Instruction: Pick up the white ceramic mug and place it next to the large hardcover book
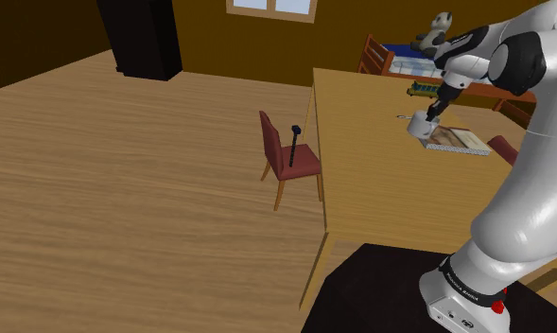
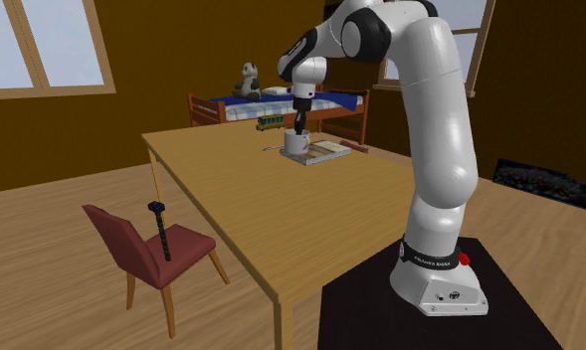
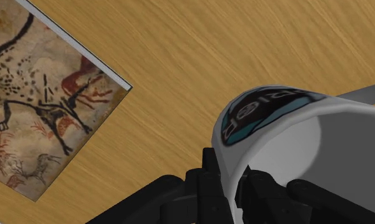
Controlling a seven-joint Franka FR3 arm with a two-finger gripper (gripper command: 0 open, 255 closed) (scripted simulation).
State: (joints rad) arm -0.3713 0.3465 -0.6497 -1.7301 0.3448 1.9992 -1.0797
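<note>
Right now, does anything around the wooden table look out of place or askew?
Yes: a slim black hammer-like tool stands upright, unpropped, on the red chair's seat beside the table. The white mug in the black gripper looks upright.

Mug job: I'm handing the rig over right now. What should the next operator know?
Hand: shut on the mug, one finger inside its wall, one outside.
Mug: white with a teal emblem, close beside the book on the table; whether it rests on the wood I cannot tell.
Done: mug grasped, now beside the book.
Left: set it down if it is off the wood, open the hand, withdraw.
</note>
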